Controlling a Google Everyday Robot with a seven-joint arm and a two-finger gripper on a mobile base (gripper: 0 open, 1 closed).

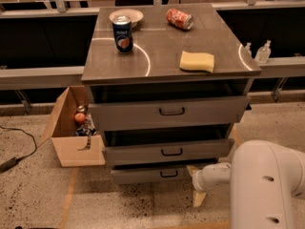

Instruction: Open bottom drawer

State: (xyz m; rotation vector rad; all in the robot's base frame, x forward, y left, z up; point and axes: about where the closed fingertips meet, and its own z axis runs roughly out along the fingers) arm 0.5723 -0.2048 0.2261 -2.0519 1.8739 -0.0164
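The gripper point(196, 184) sits low near the floor, just right of the bottom drawer point(143, 176). Its fingers point(199, 199) appear spread apart, holding nothing. The drawer's black handle point(169, 174) is not touched. On the cabinet top point(157, 51) are a blue can point(123, 34) and a yellow sponge point(197, 61).

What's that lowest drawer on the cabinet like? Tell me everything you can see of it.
The bottom drawer shows a grey, metal-looking front panel, the shortest and narrowest of the three, with a small black bar handle near its middle. It sits just above the speckled floor, under the middle drawer, with a dark gap along its top. Whether it is pulled out at all is hard to tell. The robot's hand is at its right end; contact isn't clear.
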